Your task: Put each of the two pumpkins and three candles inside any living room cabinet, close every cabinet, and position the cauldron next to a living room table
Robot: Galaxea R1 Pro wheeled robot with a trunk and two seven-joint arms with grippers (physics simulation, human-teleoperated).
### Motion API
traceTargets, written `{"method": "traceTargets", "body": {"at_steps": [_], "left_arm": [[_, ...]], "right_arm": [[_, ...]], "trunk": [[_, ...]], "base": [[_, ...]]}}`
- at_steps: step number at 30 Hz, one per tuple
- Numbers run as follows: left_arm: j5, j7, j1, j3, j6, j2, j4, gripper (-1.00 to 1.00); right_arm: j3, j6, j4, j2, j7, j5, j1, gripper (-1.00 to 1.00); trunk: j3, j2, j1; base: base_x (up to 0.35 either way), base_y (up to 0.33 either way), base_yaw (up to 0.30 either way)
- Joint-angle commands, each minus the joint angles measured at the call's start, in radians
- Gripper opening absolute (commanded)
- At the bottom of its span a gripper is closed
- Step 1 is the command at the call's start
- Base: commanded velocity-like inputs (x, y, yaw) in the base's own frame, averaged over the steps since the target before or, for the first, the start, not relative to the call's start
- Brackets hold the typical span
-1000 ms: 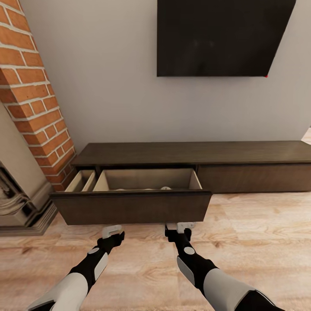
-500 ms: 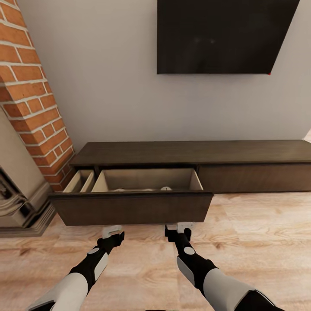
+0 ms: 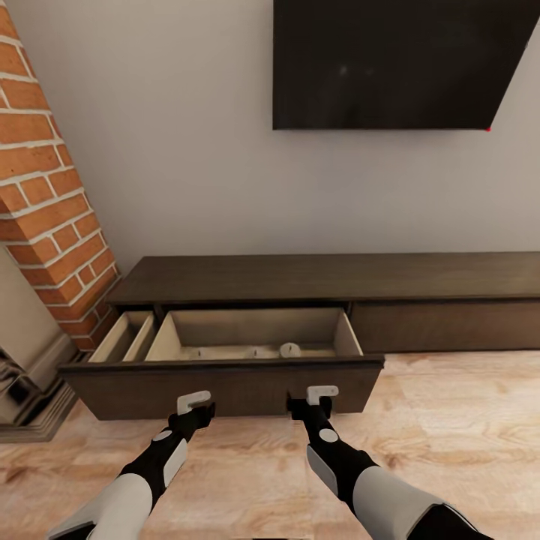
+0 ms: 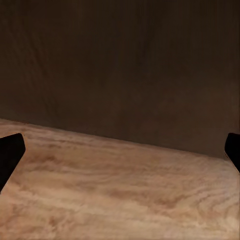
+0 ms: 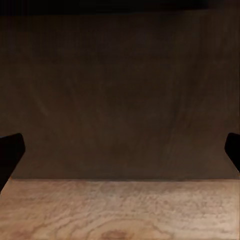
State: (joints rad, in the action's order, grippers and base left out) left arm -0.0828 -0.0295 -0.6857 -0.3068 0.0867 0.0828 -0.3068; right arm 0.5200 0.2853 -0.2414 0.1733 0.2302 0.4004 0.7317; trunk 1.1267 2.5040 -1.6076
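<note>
The long dark-brown cabinet (image 3: 337, 274) stands against the wall with its left drawer pulled out. The drawer front (image 3: 247, 381) faces me. Inside the drawer a stubby tan-grey candle (image 3: 289, 349) stands near the front; two more small pale shapes beside it are mostly hidden by the front panel. My left gripper (image 3: 193, 401) and right gripper (image 3: 321, 393) hover just before the drawer front, both open and holding nothing. The left wrist view shows the dark drawer front (image 4: 120, 65) close ahead above the floor; in the right wrist view the same drawer front (image 5: 120, 95) looms nearer still.
A brick column (image 3: 45, 202) and a stone fireplace base (image 3: 22, 379) stand to the left. A black TV (image 3: 390, 64) hangs above the cabinet. A narrow side compartment (image 3: 124, 337) is open left of the drawer. Wooden floor (image 3: 450, 420) stretches to the right.
The whole view has shifted closer to the cabinet, so the drawer looms larger and shows more of its inside. Both grippers now overlap the drawer front instead of the floor.
</note>
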Motion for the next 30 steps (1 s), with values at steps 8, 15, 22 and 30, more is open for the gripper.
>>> {"method": "traceTargets", "body": {"at_steps": [8,15,22,30], "left_arm": [[0.000,-0.001,0.000,0.000,0.001,0.000,0.000,1.00],[0.000,0.000,0.000,0.000,0.001,0.000,0.000,1.00],[0.000,0.000,0.000,0.000,0.001,0.000,0.000,1.00],[0.000,0.000,-0.001,0.000,0.000,0.000,0.000,1.00]], "right_arm": [[0.000,0.000,0.000,0.000,0.000,0.000,0.000,1.00],[0.000,0.000,0.000,0.000,0.000,0.000,0.000,1.00],[0.000,0.000,-0.001,0.000,0.000,0.000,0.000,1.00],[0.000,0.000,-0.001,0.000,0.000,0.000,0.000,1.00]], "trunk": [[0.000,0.000,0.000],[0.000,0.000,0.000],[0.000,0.000,0.000],[0.000,0.000,0.000]], "base": [[0.198,0.000,0.000],[0.116,0.000,0.000],[0.158,0.000,0.000],[0.200,0.000,0.000]]}}
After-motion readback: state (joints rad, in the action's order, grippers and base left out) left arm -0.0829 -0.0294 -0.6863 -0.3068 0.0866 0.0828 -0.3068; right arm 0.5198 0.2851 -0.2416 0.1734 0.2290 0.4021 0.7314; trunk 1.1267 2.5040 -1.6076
